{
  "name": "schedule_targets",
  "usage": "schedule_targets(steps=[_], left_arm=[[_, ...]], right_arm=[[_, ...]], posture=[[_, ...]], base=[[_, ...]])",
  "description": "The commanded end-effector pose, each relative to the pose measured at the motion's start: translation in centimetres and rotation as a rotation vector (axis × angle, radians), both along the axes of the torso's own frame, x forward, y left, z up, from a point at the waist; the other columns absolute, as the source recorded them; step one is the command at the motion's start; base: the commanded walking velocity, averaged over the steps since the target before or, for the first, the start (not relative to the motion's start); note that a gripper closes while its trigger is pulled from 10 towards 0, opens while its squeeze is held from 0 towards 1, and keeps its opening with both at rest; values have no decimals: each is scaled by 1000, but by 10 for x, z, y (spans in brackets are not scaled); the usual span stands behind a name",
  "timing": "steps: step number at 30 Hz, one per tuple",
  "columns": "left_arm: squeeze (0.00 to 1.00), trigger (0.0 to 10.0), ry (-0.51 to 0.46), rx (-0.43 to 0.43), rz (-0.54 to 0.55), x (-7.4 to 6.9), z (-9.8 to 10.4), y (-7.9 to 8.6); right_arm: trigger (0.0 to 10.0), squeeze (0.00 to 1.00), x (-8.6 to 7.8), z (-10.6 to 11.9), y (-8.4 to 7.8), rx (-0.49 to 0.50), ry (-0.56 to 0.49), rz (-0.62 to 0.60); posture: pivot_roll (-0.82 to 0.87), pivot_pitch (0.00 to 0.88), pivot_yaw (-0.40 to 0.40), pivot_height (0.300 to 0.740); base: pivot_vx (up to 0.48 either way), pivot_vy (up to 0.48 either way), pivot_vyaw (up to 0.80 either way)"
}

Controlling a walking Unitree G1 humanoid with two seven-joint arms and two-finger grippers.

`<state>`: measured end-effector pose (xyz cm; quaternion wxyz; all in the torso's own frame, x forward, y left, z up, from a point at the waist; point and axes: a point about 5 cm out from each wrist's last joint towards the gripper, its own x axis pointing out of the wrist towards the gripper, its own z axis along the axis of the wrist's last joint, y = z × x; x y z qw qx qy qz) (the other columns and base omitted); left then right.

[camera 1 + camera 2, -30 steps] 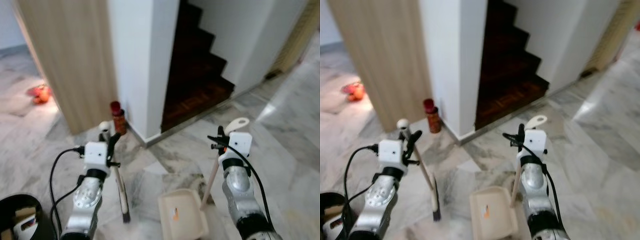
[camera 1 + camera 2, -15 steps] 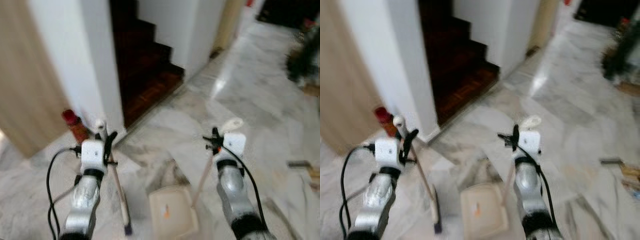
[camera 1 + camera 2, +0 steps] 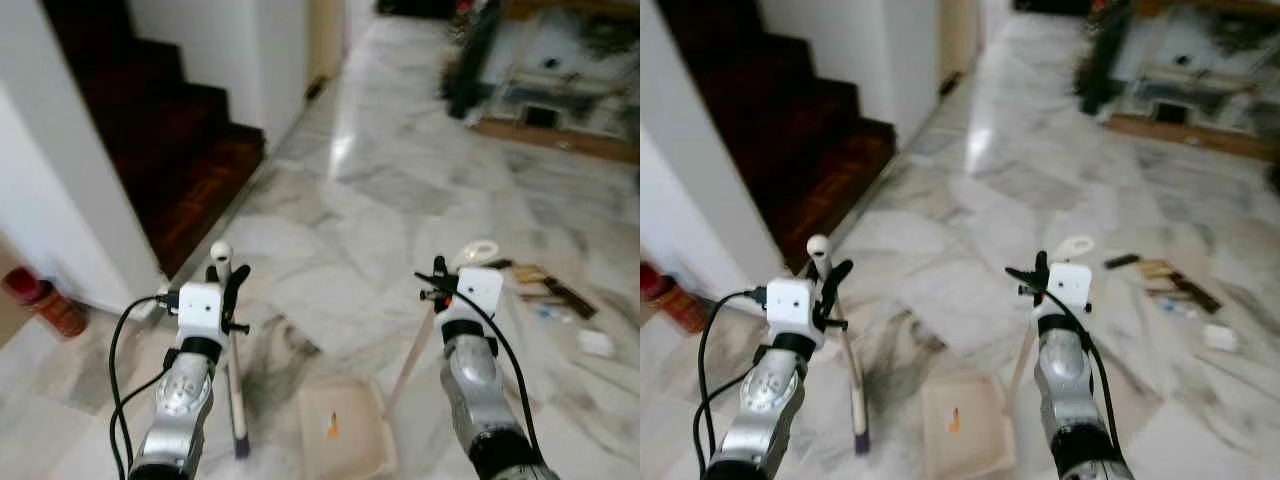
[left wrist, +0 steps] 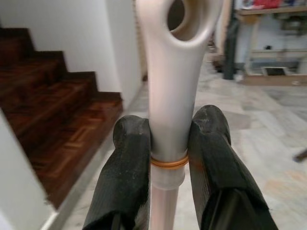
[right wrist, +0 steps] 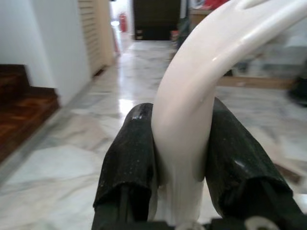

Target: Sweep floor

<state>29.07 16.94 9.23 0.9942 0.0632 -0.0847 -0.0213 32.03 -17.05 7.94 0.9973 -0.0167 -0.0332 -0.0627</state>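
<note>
Broom is clamped by left gripper, dustpan by right gripper; litter could be scattered by a wide swing.

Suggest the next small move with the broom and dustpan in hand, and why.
Probably step toward the scattered debris on the white marble floor to the robot's front right. The left end effector is shut on the cream broom handle, the right end effector on the white long-handled dustpan, and the dustpan's tray sits short of that litter.
</note>
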Motion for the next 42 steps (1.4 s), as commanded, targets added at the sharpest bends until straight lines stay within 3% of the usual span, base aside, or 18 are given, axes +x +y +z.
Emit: schedule_targets(steps=[1, 22, 32, 42], left_arm=[[0, 10000, -32, -4, 4, 1, 7, 0], [0, 10000, -17, -25, -28, -1, 5, -5], [0, 10000, 0, -26, -22, -1, 3, -5], [0, 10000, 3, -26, -23, -2, 3, -5]], right_arm=[[10000, 0, 3, 9, 2, -2, -39, 4], [10000, 0, 2, 9, 1, 1, -45, 2], [10000, 0, 1, 10, 1, -5, -50, 4], [10000, 0, 1, 10, 4, -9, -62, 16]], posture=[[57, 62, 1, 740], [51, 76, -4, 740], [53, 76, -6, 740], [52, 79, -6, 740]], base=[[0, 0, -788], [0, 0, -775], [0, 0, 0], [309, 0, 0]])
